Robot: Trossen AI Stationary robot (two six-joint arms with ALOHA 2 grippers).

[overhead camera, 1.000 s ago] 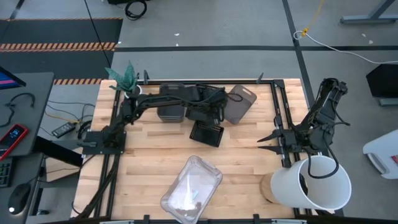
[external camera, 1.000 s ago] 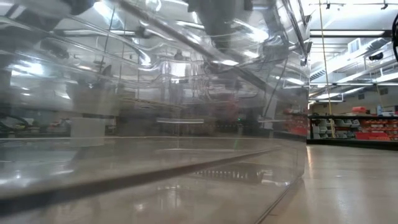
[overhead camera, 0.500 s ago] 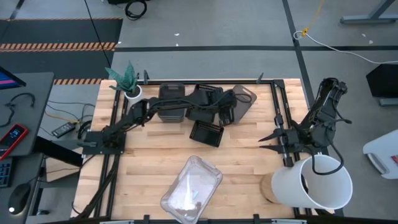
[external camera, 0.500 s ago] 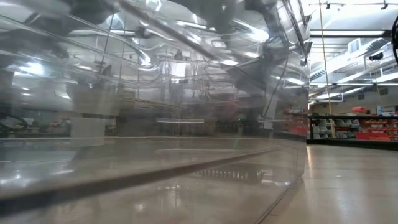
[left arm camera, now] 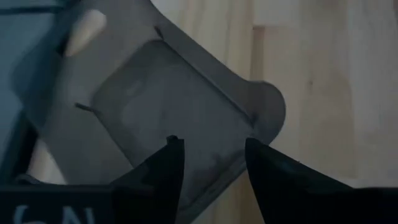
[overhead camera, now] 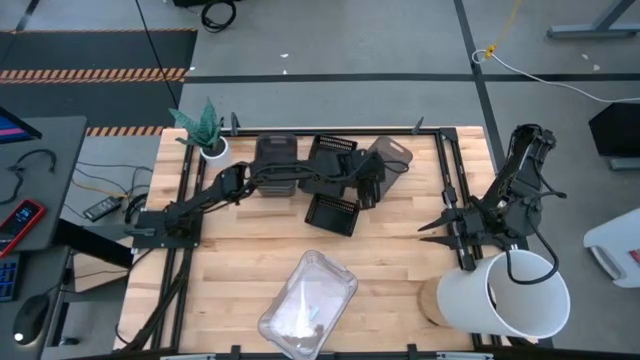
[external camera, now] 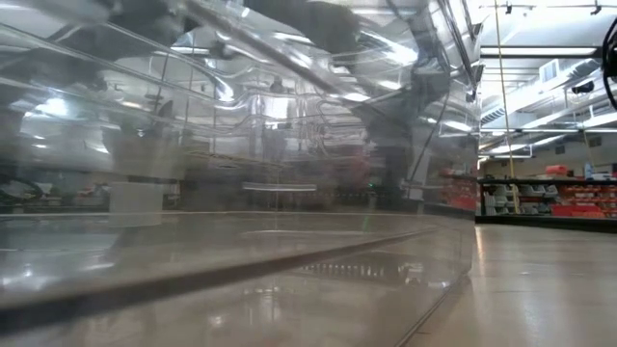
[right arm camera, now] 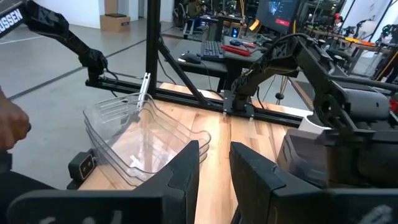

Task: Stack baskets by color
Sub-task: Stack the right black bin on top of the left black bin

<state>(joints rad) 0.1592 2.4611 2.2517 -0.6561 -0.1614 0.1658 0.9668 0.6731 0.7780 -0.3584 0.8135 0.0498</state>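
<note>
A smoky grey basket (overhead camera: 390,158) lies slantwise at the table's far right, beside a black lattice basket (overhead camera: 330,152) and a grey stack (overhead camera: 275,165). Another black basket (overhead camera: 334,214) lies nearer the middle. Clear baskets (overhead camera: 308,305), nested, sit at the near edge and fill the low view (external camera: 231,193). My left gripper (overhead camera: 372,188) hangs open over the smoky grey basket's (left arm camera: 168,106) near end, one finger on either side of its rim. My right gripper (overhead camera: 425,232) waits at the right, raised and open, with nothing between its fingers (right arm camera: 186,168).
A big white bucket (overhead camera: 510,295) stands at the near right corner under my right arm. A small white plant pot (overhead camera: 212,146) stands at the far left corner. A person's hand (right arm camera: 12,130) shows beyond the table. Bare wood lies between the black basket and my right gripper.
My left gripper has gone toward the table's right edge and down, tipping further downward, and now stands over the smoky grey basket's near end. Its fingers stay open. The baskets have kept their places.
</note>
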